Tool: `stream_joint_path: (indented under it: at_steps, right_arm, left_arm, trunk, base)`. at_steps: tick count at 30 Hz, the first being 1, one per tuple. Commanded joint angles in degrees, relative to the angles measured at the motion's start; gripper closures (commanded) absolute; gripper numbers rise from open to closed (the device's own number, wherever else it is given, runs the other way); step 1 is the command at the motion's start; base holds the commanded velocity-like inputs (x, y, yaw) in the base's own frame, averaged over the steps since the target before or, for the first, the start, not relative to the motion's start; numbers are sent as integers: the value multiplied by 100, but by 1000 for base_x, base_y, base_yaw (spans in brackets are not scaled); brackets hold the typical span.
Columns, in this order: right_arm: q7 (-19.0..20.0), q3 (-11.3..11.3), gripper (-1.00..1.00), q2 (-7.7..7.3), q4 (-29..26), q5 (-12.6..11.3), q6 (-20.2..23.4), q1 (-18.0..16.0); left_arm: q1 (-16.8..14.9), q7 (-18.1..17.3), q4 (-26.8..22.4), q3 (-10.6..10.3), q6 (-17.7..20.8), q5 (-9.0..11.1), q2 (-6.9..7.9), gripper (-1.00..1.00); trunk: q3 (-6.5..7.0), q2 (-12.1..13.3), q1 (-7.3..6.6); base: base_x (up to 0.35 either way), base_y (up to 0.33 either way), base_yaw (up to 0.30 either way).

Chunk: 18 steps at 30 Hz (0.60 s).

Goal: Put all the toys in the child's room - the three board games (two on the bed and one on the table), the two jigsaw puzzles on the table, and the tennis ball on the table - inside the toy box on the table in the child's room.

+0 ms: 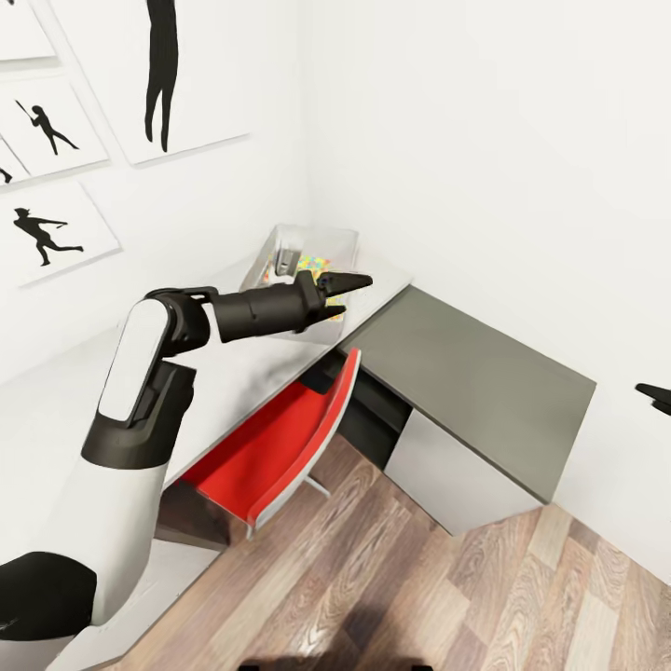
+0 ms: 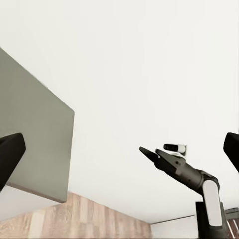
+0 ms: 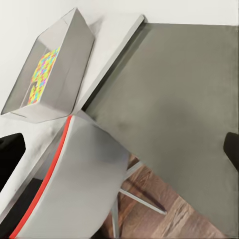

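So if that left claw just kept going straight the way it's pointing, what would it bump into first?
Probably the white wall. The left gripper points past the toy box and over the desk's dark grey section, and its wrist view looks at bare wall, though depth is hard to judge.

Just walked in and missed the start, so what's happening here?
The robot is tidying toys into the toy box at the desk's corner. Its left gripper hovers open and empty by the box, which already holds a jigsaw puzzle. The right gripper hangs open off to the side, holding nothing. A red chair is tucked under the desk.
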Motion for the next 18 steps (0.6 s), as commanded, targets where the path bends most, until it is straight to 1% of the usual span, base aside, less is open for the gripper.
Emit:
stream_joint_path:
  at_steps: [1, 5, 6, 9, 10, 14, 15, 18]
  right_arm:
    - [-35, -1, -100, 0, 1, 38, 28, -9]
    - [-219, 17, -100, -13, 2, 39, 28, -5]
    - [-219, 17, -100, -13, 2, 39, 28, -5]
    - [-285, 23, -100, -29, 13, 41, 28, -6]
    - [-320, 27, -100, -40, 31, 92, 28, -6]
    - [-338, 28, -100, -22, 33, 240, 28, -4]
    - [-344, 29, -100, 13, 16, 324, 28, -1]
    - [-345, 30, -100, 14, 10, 356, 28, -1]
  left_arm:
    - [-7, 103, -4, -87, -1, -1, -70, -100]
    - [36, 210, -2, -314, -16, -240, -391, -100]
    - [36, 210, -2, -314, -16, -240, -391, -100]
    - [208, 242, -1, -460, -119, -438, -564, -100]
    - [401, 219, -3, -645, -358, -560, -657, -100]
    - [695, 152, -4, -933, -709, -653, -701, -100]
    - [958, 104, -5, -1125, -951, -712, -712, -100]
    - [1104, 54, -5, -1213, -1038, -730, -714, -100]
  trunk:
    - [1, -9, 4]
    - [38, -9, 4]
    - [47, -9, 4]
    - [74, -9, 4]
    - [84, -9, 4]
    - [120, -9, 4]
    - [129, -9, 4]
    - [156, -9, 4]
  base:
    - [0, 0, -141]
    - [0, 0, -145]
    - [0, 0, -147]
    - [0, 0, -148]
    - [0, 0, -150]
    - [0, 0, -150]
    - [0, 0, -151]
    - [0, 0, -151]
